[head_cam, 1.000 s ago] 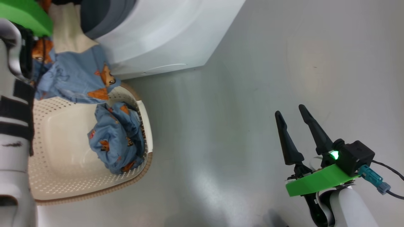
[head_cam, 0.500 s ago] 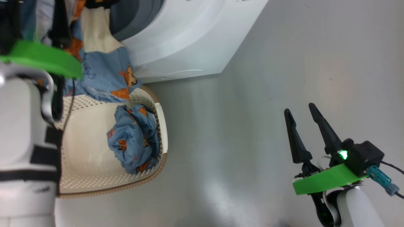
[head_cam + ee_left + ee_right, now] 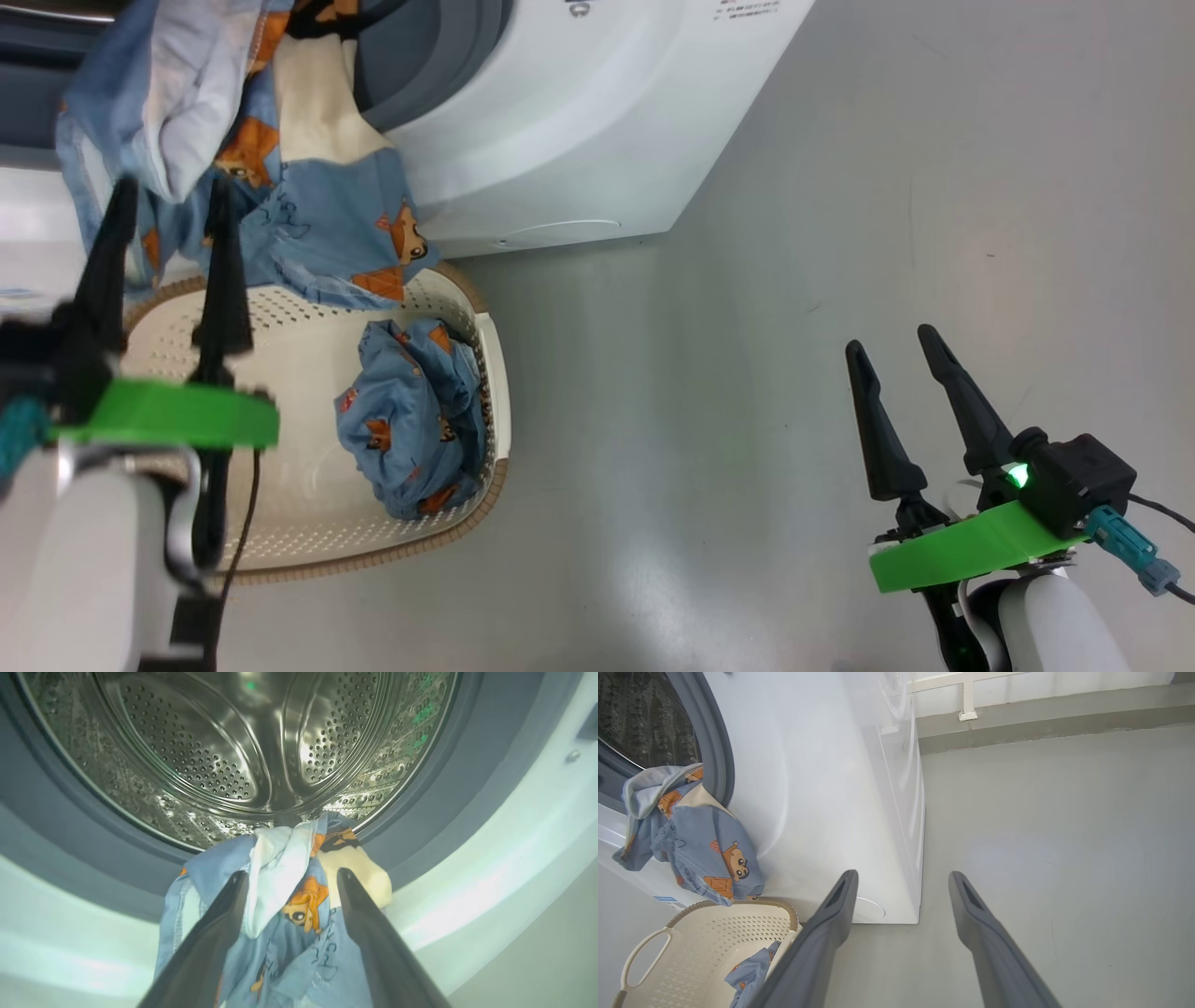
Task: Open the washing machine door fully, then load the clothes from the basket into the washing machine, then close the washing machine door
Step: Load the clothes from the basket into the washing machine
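The washing machine [image 3: 579, 121] stands white at the top, its mouth uncovered; its door is out of view. One of the clothes, a light blue garment [image 3: 308, 215] with orange prints and a cream patch, hangs from the grey gasket down to the basket [image 3: 308, 523]. A second blue garment [image 3: 411, 439] lies bunched against the basket's right wall. My left gripper [image 3: 173, 191] is open, fingertips just in front of the hanging garment. In the left wrist view my left gripper [image 3: 289, 877] frames that garment [image 3: 285, 905] below the steel drum [image 3: 224, 742]. My right gripper [image 3: 892, 341] is open over bare floor.
Grey floor stretches right of the machine and basket. In the right wrist view, the machine's side [image 3: 901, 812] faces open floor, with a low wall ledge [image 3: 1041, 718] behind. The basket's handle [image 3: 644, 952] sits at the lower left there.
The head camera has shifted, sliding the scene right. My left arm has drawn back from the machine's mouth, its open fingers now in view. The garment stays hanging over the gasket. The right gripper holds still.
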Available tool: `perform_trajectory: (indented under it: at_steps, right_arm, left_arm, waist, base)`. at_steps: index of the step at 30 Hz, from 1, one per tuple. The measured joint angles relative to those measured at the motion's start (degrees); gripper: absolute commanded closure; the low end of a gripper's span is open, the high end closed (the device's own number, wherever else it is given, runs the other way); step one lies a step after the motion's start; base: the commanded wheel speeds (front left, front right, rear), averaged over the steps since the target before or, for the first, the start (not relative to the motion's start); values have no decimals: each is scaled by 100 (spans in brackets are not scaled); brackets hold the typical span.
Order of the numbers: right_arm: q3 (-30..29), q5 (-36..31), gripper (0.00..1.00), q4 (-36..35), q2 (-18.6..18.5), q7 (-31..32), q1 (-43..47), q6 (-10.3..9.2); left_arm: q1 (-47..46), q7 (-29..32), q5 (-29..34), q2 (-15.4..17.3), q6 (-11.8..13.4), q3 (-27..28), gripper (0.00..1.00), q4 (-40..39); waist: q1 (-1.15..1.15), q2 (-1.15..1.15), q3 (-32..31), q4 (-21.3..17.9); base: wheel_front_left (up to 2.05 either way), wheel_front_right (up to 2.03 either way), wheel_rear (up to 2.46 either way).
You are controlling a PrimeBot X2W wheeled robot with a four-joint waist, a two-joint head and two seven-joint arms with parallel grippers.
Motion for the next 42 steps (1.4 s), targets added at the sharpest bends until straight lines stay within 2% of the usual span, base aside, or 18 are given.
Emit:
perform_trajectory:
  at_steps: [4, 8, 22, 28, 42]
  right_arm:
    - [-11, -14, 0, -9, -1, 0, 4, 0]
    - [40, -30, 0, -7, -2, 0, 0, 0]
    - [120, -76, 0, -4, -12, 0, -2, 0]
    - [115, -76, 0, -3, -14, 0, -2, 0]
    - [114, -77, 0, 10, -14, 0, -1, 0]
  left_arm:
    - [634, 1, -47, -35, 66, 241, 0, -413]
    - [1200, 0, -311, -301, 160, 616, 0, -873]
    - [2420, 1, -5, -385, 216, 746, 0, -1293]
    - [2709, 1, -7, -495, 260, 753, 0, -1295]
    - [2788, 1, -19, -506, 275, 637, 0, -1274]
  waist:
    - [0, 0, -2, 25]
    - [0, 0, 0, 66]
    - [0, 0, -76, 184]
    - [0, 0, -101, 197]
    - [0, 0, -139, 200]
  base:
    - [0, 0, 0]
    - [0, 0, 0]
    - [0, 0, 0]
    - [0, 0, 0]
    - [0, 0, 0]
